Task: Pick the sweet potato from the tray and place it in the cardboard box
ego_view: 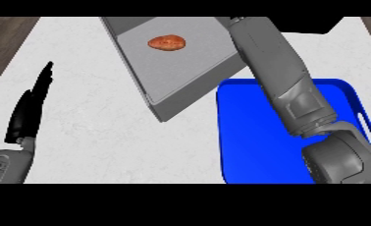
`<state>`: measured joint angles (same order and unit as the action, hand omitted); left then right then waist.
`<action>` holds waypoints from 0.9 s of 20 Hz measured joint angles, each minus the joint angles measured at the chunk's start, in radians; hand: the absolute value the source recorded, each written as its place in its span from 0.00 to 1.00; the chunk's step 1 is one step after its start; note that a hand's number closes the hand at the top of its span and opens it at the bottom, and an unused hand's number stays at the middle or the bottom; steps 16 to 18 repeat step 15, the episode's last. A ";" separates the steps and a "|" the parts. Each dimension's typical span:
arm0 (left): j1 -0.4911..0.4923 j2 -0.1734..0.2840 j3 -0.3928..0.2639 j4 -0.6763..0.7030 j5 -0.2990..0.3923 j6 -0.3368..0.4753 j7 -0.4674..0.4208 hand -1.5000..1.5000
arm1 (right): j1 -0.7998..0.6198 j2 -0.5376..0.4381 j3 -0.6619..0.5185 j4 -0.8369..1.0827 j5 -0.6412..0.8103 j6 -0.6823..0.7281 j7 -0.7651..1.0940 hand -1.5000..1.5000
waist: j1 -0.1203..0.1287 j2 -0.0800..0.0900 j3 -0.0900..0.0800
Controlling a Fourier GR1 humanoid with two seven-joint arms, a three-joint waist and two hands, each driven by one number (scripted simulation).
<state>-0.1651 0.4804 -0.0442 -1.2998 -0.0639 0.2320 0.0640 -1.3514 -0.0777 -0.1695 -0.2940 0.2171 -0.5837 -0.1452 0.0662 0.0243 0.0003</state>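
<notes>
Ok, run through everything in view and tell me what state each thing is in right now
Sweet potato: lying inside the box, nothing touching it.
Box: open-topped, grey, holds only the sweet potato.
Tray: blue, nothing visible on it, partly covered by the right forearm.
Left hand: open, fingers straight, resting at the left edge.
Right hand: out of view; only its forearm shows, reaching over the tray.

One sweet potato is in view, lying inside one grey open box toward the table's far edge. One blue tray sits at the near right corner. Two grey forearms show, but only one black hand, the left, near the table's left edge.
</notes>
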 measured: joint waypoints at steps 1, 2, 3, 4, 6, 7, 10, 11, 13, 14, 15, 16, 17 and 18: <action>0.011 0.004 0.007 0.003 0.002 -0.004 -0.010 0.50 | 0.003 -0.013 -0.011 0.001 -0.008 0.008 -0.008 0.00 | -0.005 -0.002 0.000; 0.023 0.000 0.009 -0.001 -0.002 0.003 -0.013 0.50 | 0.012 -0.026 -0.019 -0.001 -0.015 0.018 -0.017 0.00 | -0.011 -0.005 0.000; 0.025 0.000 0.014 0.001 -0.002 0.001 -0.015 0.50 | 0.017 -0.040 -0.024 -0.002 -0.019 0.028 -0.018 0.00 | -0.018 -0.007 0.000; 0.026 0.004 0.022 0.007 0.002 -0.005 -0.015 0.50 | 0.029 -0.058 -0.032 -0.006 -0.026 0.046 -0.025 0.00 | -0.024 -0.009 0.000; 0.032 0.011 0.039 0.010 0.008 -0.013 -0.022 0.50 | 0.059 -0.100 -0.042 -0.014 -0.036 0.084 -0.043 0.00 | -0.034 -0.013 0.000; 0.036 0.004 0.035 0.003 0.002 -0.007 -0.014 0.50 | 0.074 -0.120 -0.045 -0.017 -0.038 0.098 -0.054 0.00 | -0.037 -0.014 0.000; 0.046 0.012 0.050 -0.009 -0.003 -0.007 0.000 0.50 | 0.143 -0.165 -0.044 -0.053 -0.045 0.156 -0.076 0.00 | -0.053 -0.021 0.000; 0.057 0.010 0.054 -0.006 -0.003 -0.009 -0.011 0.50 | 0.167 -0.180 -0.044 -0.071 -0.049 0.176 -0.084 0.00 | -0.057 -0.022 0.000; 0.051 0.007 0.060 0.004 -0.007 -0.014 -0.006 0.50 | 0.202 -0.214 -0.038 -0.102 -0.052 0.227 -0.077 0.00 | -0.063 -0.024 0.000; 0.062 0.005 0.063 0.000 -0.008 -0.015 -0.009 0.50 | 0.226 -0.225 -0.030 -0.121 -0.050 0.252 -0.075 0.00 | -0.065 -0.026 0.000; 0.066 0.005 0.065 -0.009 -0.008 -0.016 -0.001 0.50 | 0.240 -0.243 -0.021 -0.138 -0.049 0.284 -0.059 0.00 | -0.068 -0.027 0.000; 0.066 0.005 0.065 -0.009 -0.008 -0.016 -0.001 0.50 | 0.240 -0.243 -0.021 -0.138 -0.049 0.284 -0.059 0.00 | -0.068 -0.027 0.000; 0.066 0.005 0.065 -0.009 -0.008 -0.016 -0.001 0.50 | 0.240 -0.243 -0.021 -0.138 -0.049 0.284 -0.059 0.00 | -0.068 -0.027 0.000; 0.066 0.005 0.065 -0.009 -0.008 -0.016 -0.001 0.50 | 0.240 -0.243 -0.021 -0.138 -0.049 0.284 -0.059 0.00 | -0.068 -0.027 0.000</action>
